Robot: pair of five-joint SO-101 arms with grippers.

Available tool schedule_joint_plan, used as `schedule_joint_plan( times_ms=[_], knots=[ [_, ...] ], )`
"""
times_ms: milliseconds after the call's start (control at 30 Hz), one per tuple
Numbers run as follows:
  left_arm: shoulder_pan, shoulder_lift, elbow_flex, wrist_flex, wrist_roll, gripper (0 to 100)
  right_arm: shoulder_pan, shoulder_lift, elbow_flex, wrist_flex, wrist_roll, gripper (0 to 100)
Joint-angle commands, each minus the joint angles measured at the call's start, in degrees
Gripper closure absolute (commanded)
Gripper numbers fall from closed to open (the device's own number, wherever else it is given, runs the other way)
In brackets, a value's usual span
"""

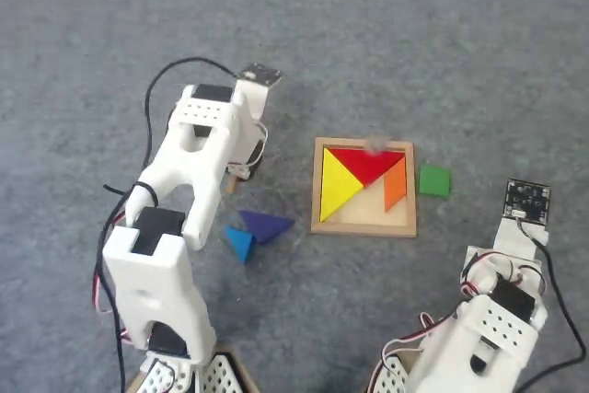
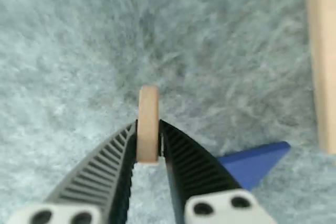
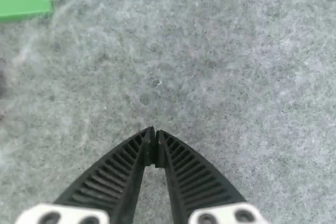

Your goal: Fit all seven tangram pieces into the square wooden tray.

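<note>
**Three pieces in the tray, a fourth pinched by the left arm**

The square wooden tray (image 1: 368,216) lies flat on the grey felt table (image 1: 460,62). It sits about midway between the far and near edges, a little toward the right edge. Inside it, a red triangle (image 1: 368,163) fills the far side and a yellow triangle (image 1: 336,186) the left side, two of their short edges meeting. An orange piece (image 1: 396,186) lies along the right wall. The near part of the tray floor is bare wood.

A green square (image 1: 434,180) lies on the felt just beside the tray's right rim. Off the tray's near left corner, a dark violet triangle (image 1: 267,225) and a lighter blue triangle (image 1: 240,243) lie close together; whether they touch cannot be told.

The left gripper (image 2: 148,129) is clamped on a tan wooden piece (image 2: 148,111), held on edge between its ribbed fingers above the felt to the left of the tray. The right gripper (image 3: 153,132) has its jaws pressed together with nothing between them. It hangs over bare felt toward the table's near right corner, with the green square not far off.
</note>
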Motion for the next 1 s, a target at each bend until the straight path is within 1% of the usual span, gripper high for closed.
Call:
schedule_joint_plan(
  times_ms=[0, 100, 200, 367, 467, 567, 800, 967],
  knots=[
    [2.81, -0.88, -10.95, 7.82, -0.18, 99, -0.48, -1.54, -0.62, 0.48, 0.44, 99.2],
    [7.56, -0.88, -17.19, 12.75, 0.18, 99, -0.48, -1.54, -0.62, 0.40, 0.44, 99.2],
    [14.86, -0.88, -20.70, 14.77, 2.02, 99, -0.48, -1.54, -0.62, 0.31, 0.44, 99.2],
    [29.19, -0.79, -20.79, 12.04, 2.46, 99, -0.57, -1.54, -0.62, 0.31, 0.53, 99.2],
    [34.29, -0.26, -20.79, 8.18, 4.92, 99, -0.57, -1.54, -0.62, 0.31, 0.53, 99.2],
    [36.31, 0.00, -19.56, 3.25, 6.07, 99, -0.57, -1.54, -0.62, 0.40, 0.44, 99.2],
    [35.69, -0.09, -12.26, -8.53, 6.07, 99, -0.57, -1.54, -0.62, 0.75, 0.35, 99.2],
    [35.69, 2.20, -10.07, -13.89, 6.15, 98, -0.48, -1.54, -0.62, 0.84, 0.44, 99.2]
  ],
)
